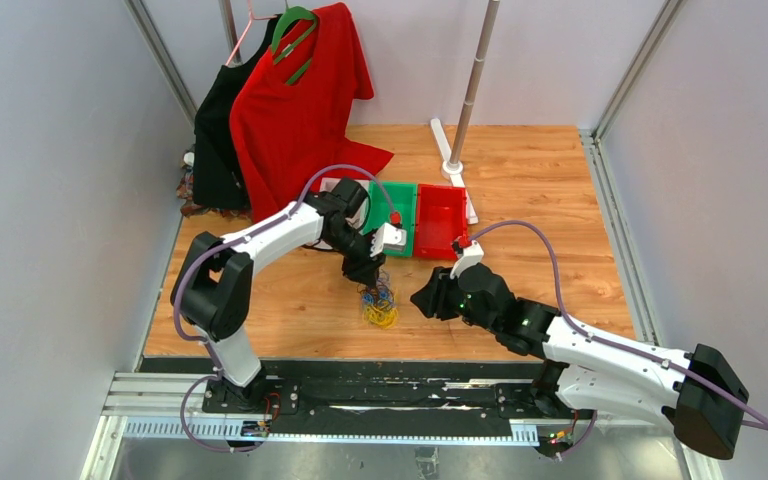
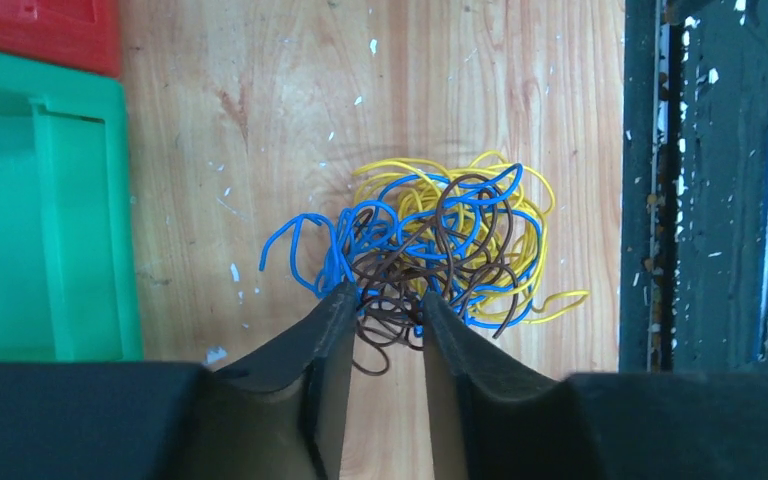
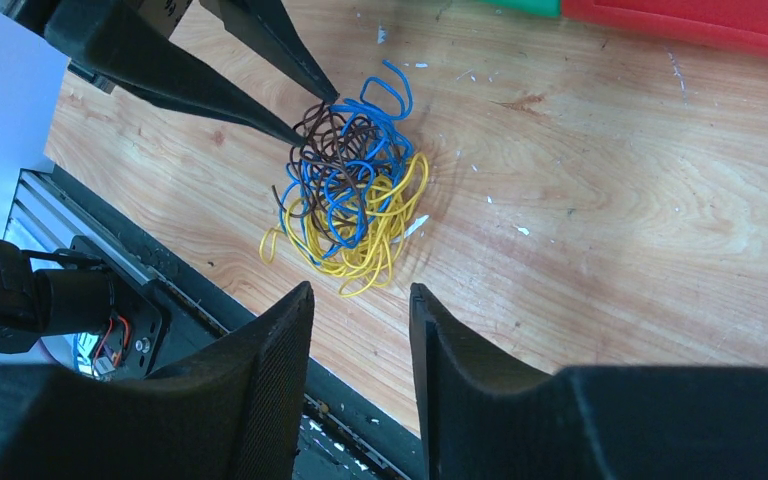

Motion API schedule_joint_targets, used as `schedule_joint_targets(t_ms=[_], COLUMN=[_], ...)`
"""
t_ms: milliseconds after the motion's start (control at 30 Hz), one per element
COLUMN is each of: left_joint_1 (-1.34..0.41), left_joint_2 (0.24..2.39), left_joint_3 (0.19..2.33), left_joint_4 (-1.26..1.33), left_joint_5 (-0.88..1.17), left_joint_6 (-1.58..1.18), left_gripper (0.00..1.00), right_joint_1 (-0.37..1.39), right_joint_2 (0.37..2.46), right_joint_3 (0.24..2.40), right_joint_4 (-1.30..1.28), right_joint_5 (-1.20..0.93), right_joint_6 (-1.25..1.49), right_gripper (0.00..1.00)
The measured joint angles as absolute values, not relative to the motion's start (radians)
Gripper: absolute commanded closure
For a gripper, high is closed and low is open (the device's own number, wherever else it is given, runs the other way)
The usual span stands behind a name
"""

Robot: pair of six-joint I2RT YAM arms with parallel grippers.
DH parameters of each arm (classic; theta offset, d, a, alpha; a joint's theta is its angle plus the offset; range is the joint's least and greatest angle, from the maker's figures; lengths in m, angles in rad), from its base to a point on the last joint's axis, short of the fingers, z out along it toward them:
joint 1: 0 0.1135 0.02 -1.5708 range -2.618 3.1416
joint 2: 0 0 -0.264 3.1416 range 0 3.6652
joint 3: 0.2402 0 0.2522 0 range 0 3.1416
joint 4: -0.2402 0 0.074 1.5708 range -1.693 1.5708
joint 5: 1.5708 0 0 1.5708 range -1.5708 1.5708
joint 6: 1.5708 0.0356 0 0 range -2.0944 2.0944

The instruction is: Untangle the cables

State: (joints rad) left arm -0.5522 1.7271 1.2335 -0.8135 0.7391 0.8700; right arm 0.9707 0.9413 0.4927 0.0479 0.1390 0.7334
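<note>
The cables [image 1: 378,303] lie as one tangle of yellow, blue and dark brown wires on the wooden table near its front edge. In the left wrist view the tangle [image 2: 440,245] sits right at my fingertips. My left gripper [image 2: 385,300] is open, its tips touching the tangle's edge, with brown loops [image 2: 400,320] lying in the gap between the jaws. It comes down on the tangle from behind [image 1: 365,275]. My right gripper [image 3: 360,292] is open and empty, hovering a short way right of the tangle [image 3: 350,195], apart from it [image 1: 425,300].
A green tray [image 1: 390,215] and a red tray [image 1: 440,220] stand just behind the tangle. A red shirt [image 1: 300,100] and a black garment [image 1: 215,150] hang at the back left. A pole [image 1: 470,90] stands at the back. The black rail [image 1: 390,385] runs along the front edge.
</note>
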Motion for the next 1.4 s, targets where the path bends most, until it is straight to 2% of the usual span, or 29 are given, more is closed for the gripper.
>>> schedule_joint_targets(t_ms=[67,167,367,600,733,867,1133,1400], left_joint_1=[-0.552,-0.552,-0.552,-0.552,-0.552,-0.552,-0.552,-0.552], left_joint_2=[1.728,1.727,1.697,1.510,1.452,1.446,1.307,1.214], left_joint_3=[1.234,1.233,1.230,1.167,1.149,1.150,1.204,1.269], left_joint_4=[-0.822,-0.826,-0.831,-0.826,-0.830,-0.830,-0.837,-0.877], left_joint_5=[0.738,0.733,0.707,0.667,0.666,0.664,0.670,0.773], left_joint_6=[0.893,0.905,0.852,0.737,0.682,0.576,0.363,0.292], left_gripper=[0.90,0.99,0.99,0.99,0.99,0.99,0.99,0.99], right_joint_1=[0.971,0.971,0.971,0.971,0.971,0.982,1.099,1.107], right_joint_2=[0.941,0.942,0.948,0.988,1.006,1.019,1.084,1.102], right_joint_3=[0.493,0.493,0.493,0.501,0.521,0.558,0.651,0.661], right_joint_4=[0.048,0.049,0.062,0.072,0.070,0.074,0.154,0.243], right_joint_5=[0.139,0.139,0.139,0.138,0.131,0.134,0.212,0.261], right_joint_6=[0.733,0.733,0.733,0.717,0.709,0.686,0.596,0.564], right_gripper=[0.62,0.63,0.60,0.55,0.39,0.31,0.30,0.30])
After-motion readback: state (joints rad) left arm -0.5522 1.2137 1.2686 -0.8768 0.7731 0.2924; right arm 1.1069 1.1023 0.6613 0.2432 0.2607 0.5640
